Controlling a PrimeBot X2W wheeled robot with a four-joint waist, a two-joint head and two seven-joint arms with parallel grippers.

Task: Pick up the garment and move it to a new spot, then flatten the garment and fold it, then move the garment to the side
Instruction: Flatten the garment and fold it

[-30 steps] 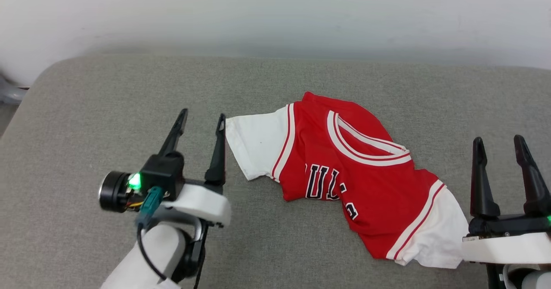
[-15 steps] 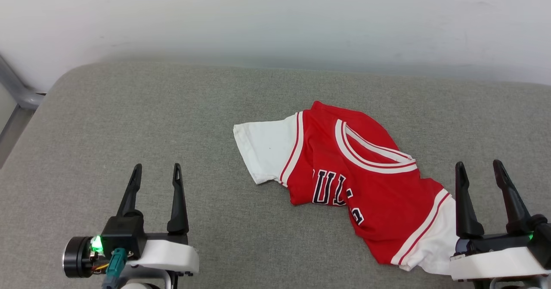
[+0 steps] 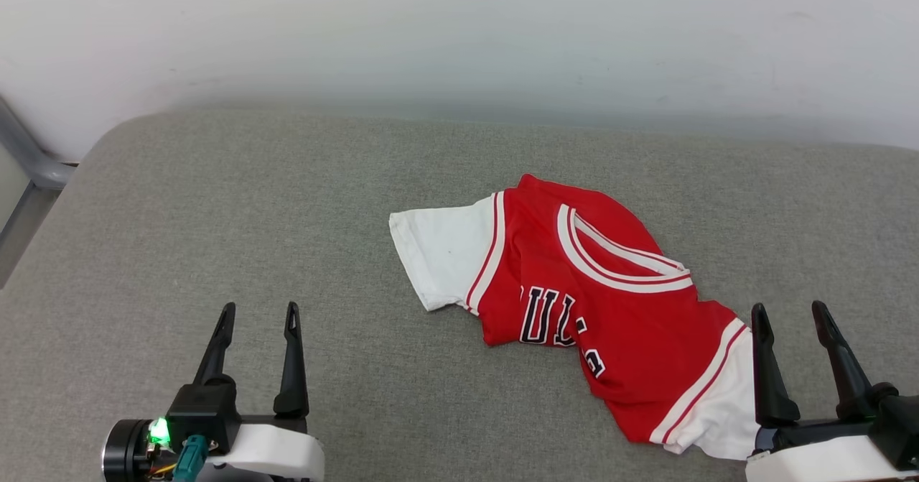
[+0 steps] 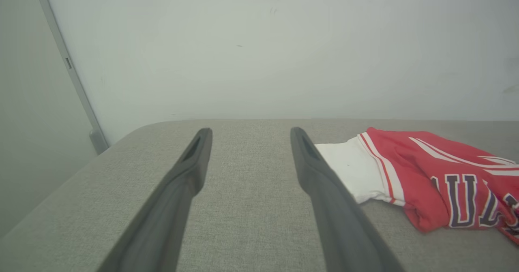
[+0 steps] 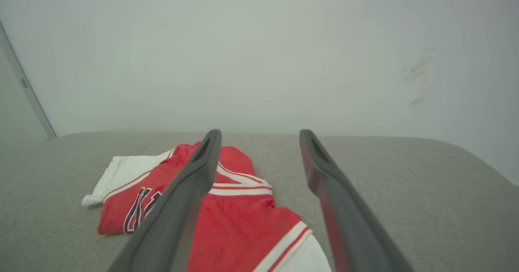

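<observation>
The garment (image 3: 574,302), a red jersey T-shirt with white sleeves and a striped collar, lies crumpled on the grey cushioned surface (image 3: 215,202), folded over so the chest lettering is partly hidden. My left gripper (image 3: 260,313) stands open at the lower left, well clear of the white sleeve. At the lower right my right gripper (image 3: 788,311) is open too, beside the other white sleeve, holding nothing. The left wrist view has the garment (image 4: 425,174) off to the right of the open left gripper (image 4: 250,133). From the right wrist, the garment (image 5: 243,219) lies under and left of the open right gripper (image 5: 259,134).
A pale wall (image 3: 459,29) runs along the far edge of the cushioned surface. A grey metal frame (image 3: 29,162) stands at the left, past the surface's rounded corner. Bare grey fabric stretches left of and behind the garment.
My left gripper has drawn back from beside the white sleeve to the lower left. The right gripper has pulled back slightly. The head camera shifted, and the garment lies as before.
</observation>
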